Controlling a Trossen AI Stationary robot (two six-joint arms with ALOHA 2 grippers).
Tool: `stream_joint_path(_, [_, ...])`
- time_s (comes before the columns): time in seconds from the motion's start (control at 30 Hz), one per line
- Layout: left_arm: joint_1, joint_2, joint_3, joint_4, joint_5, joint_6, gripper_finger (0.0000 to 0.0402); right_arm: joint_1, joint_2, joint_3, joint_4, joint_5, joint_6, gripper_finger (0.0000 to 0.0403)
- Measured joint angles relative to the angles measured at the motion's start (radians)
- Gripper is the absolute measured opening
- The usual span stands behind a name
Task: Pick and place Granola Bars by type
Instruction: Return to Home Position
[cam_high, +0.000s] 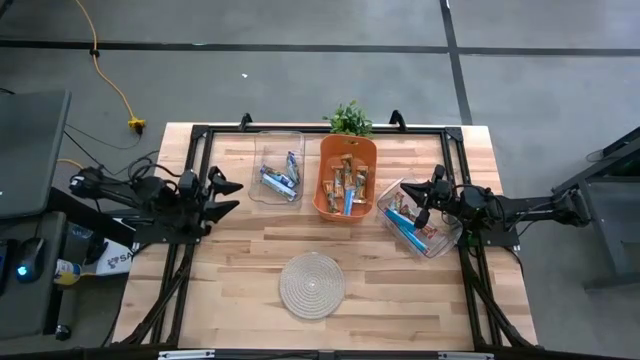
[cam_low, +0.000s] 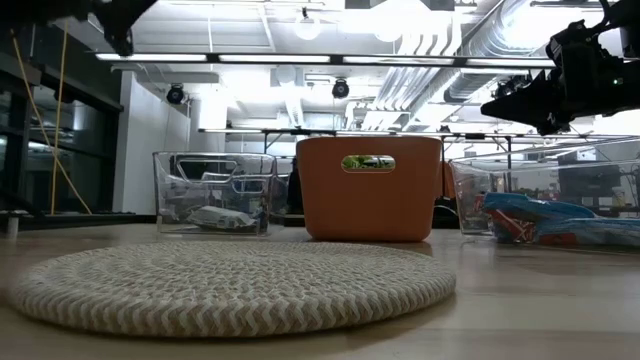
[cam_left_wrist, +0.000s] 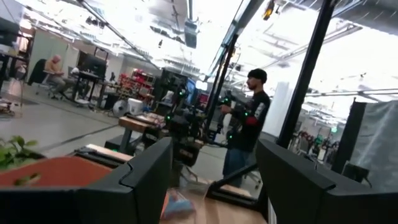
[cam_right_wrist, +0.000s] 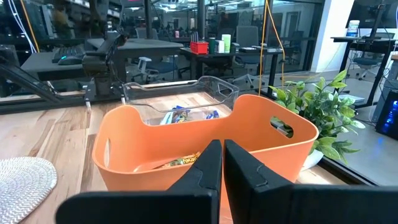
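Bars (cam_high: 347, 186) are being kept in the orange basket (cam_high: 326, 150), long axes roughly 12-to-6; that's at 9 o'clock from the nearer right gripper (cam_high: 408, 197), jaws being held nearly together, empty; left gripper (cam_high: 238, 197) is being held part open.

The left gripper (cam_high: 229, 196) is hovering over the worktop's (cam_high: 240, 270) left edge, its fingers spread partly apart. The right gripper (cam_high: 408, 190) is hanging raised near the right edge, its fingers pressed together.

Open-plan lab/office: exposed ceiling ducts (cam_low: 490, 50), desks (cam_right_wrist: 149, 45), glass partitions (cam_right_wrist: 292, 28).
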Motion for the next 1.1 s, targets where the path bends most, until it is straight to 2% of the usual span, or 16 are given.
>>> stream_joint_path(0.3, [0.000,-0.070,-0.146,0.084,0.032,-0.047,0.0230,0.000,0.000,0.000,0.000,0.000,0.000,0.0000])
stream_joint_path(0.53, [0.000,-0.096,-0.180,0.076,0.093,-0.046,0.0230,0.000,0.000,0.000,0.000,0.000,0.000,0.0000])
stream_joint_path(0.9, [0.000,-0.096,-0.204,0.063,0.064,-0.014,0.0230,0.000,0.000,0.000,0.000,0.000,0.000,0.0000])
stream_joint_path(1.1, [0.000,-0.096,-0.205,-0.001,0.064,-0.011,0.0230,0.000,0.000,0.000,0.000,0.000,0.000,0.0000])
